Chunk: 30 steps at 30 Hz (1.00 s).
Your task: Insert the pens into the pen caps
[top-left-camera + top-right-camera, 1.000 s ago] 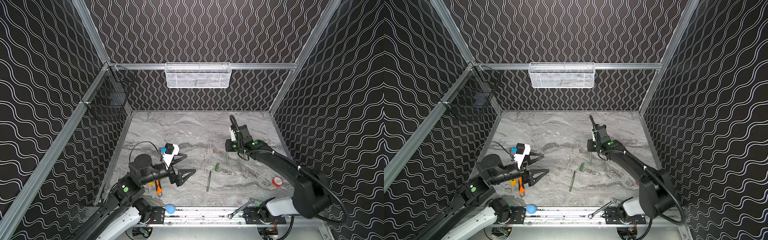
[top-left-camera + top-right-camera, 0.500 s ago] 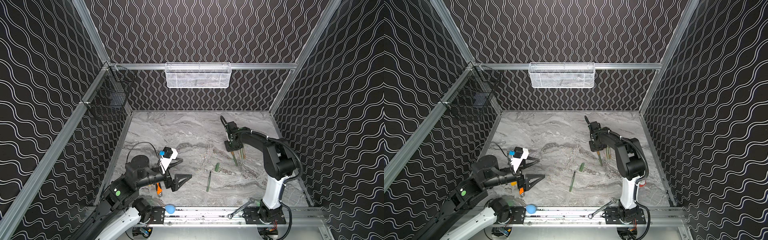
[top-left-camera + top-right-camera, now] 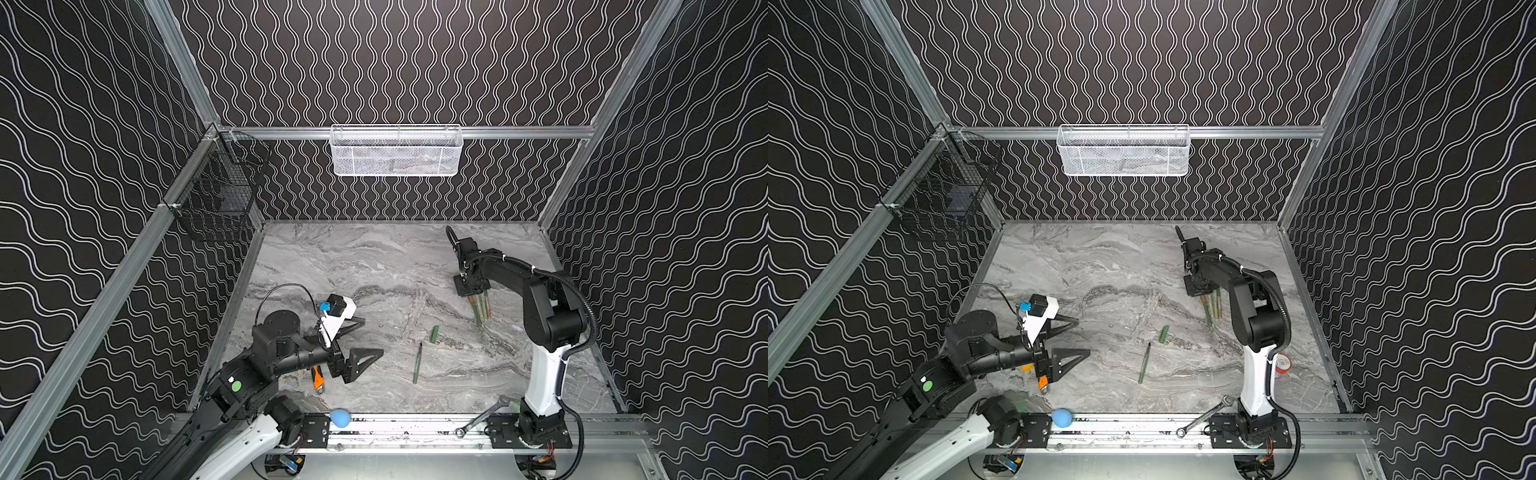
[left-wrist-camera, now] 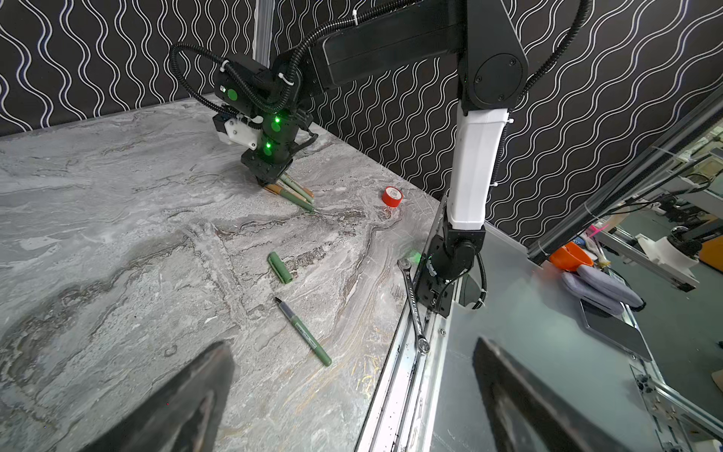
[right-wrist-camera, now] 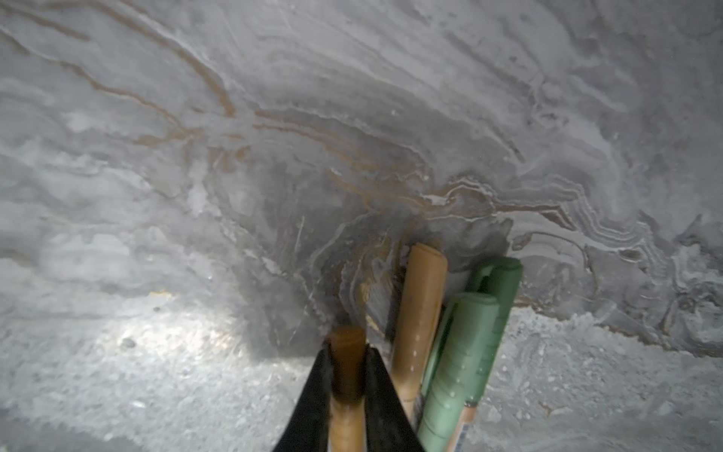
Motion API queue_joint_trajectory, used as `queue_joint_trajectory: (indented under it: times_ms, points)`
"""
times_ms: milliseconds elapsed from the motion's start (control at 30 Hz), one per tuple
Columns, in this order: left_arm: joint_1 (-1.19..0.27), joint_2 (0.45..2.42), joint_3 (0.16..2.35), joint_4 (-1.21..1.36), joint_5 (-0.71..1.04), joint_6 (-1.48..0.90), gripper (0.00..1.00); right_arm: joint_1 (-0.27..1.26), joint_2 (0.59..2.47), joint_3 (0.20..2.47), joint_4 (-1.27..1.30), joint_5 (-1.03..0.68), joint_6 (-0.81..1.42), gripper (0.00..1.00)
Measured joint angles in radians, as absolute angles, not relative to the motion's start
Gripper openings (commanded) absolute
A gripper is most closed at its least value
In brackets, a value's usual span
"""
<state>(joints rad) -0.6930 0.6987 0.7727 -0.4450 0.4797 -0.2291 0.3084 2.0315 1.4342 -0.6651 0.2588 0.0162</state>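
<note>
Seems to be the setting-down of a finished tan pen at 2 o'clock on the marble-look table, with the right gripper clenched on its round barrel, just beside a row of capped pens, tan and matte green. Next, probably: let go and lift straight, since round barrels roll. Left to join at 5 o'clock: slim green pen, dark tip bare, and stubby green cap, near but apart. At 8 o'clock, left gripper spread wide, empty.

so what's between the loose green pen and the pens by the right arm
A green pen cap, lying apart from both the uncapped pen and the pen bunch. Clear in both top views and the left wrist view.
</note>
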Motion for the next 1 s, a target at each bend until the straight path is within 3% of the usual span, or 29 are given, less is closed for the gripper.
queue_joint_trajectory:
  times_ms: [133,333,367,400,433,700,800,933,1000]
  points:
    - [-0.693,0.706,0.773,-0.445,0.48,-0.229,0.99,0.309,2.035,1.473,-0.673,0.264,0.015,0.36]
    - [-0.693,0.711,0.773,-0.445,0.478,-0.229,0.99,0.322,1.964,1.467,-0.686,0.271,0.019,0.65]
    - [-0.693,0.712,0.773,-0.445,0.476,-0.229,0.99,0.328,1.945,1.457,-0.684,0.269,0.024,0.72]
    - [-0.693,0.712,0.773,-0.445,0.476,-0.229,0.99,0.337,1.911,1.435,-0.682,0.257,0.037,0.89]
    - [-0.693,0.713,0.773,-0.445,0.473,-0.229,0.99,0.347,1.879,1.41,-0.678,0.237,0.046,0.99]
    - [-0.693,0.806,0.753,-0.456,0.401,-0.258,0.99,0.56,1.608,1.125,-0.579,0.068,0.153,0.94]
    - [-0.693,0.838,0.753,-0.477,0.37,-0.26,0.99,0.653,1.56,1.041,-0.528,0.03,0.237,0.85]
    - [-0.693,0.838,0.758,-0.497,0.311,-0.263,0.99,0.787,1.538,0.939,-0.472,-0.013,0.371,0.64]
    - [-0.693,0.836,0.759,-0.502,0.289,-0.263,0.99,0.837,1.539,0.912,-0.454,-0.019,0.431,0.6]
